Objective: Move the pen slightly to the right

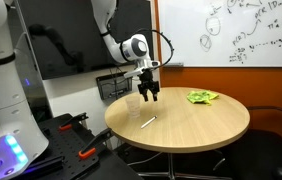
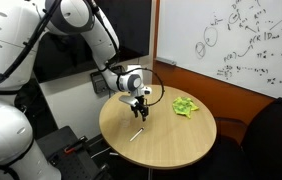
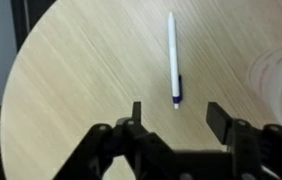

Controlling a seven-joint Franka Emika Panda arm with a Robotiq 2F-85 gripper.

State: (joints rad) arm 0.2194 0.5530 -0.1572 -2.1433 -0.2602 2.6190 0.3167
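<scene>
A white pen with a dark tip lies flat on the round wooden table; it shows in both exterior views [image 1: 148, 122] [image 2: 137, 133] and in the wrist view [image 3: 174, 59]. My gripper [image 1: 148, 93] [image 2: 140, 110] hangs above the table, a short way above and behind the pen. In the wrist view the gripper [image 3: 178, 112] is open and empty, with the pen's dark tip just beyond the gap between the fingers.
A clear plastic cup [image 1: 132, 104] [image 3: 281, 75] stands on the table near the gripper. A crumpled green item [image 1: 202, 97] [image 2: 185, 106] lies at the far side of the table [image 1: 211, 125]. A whiteboard hangs behind. Black and red tools lie beside the table.
</scene>
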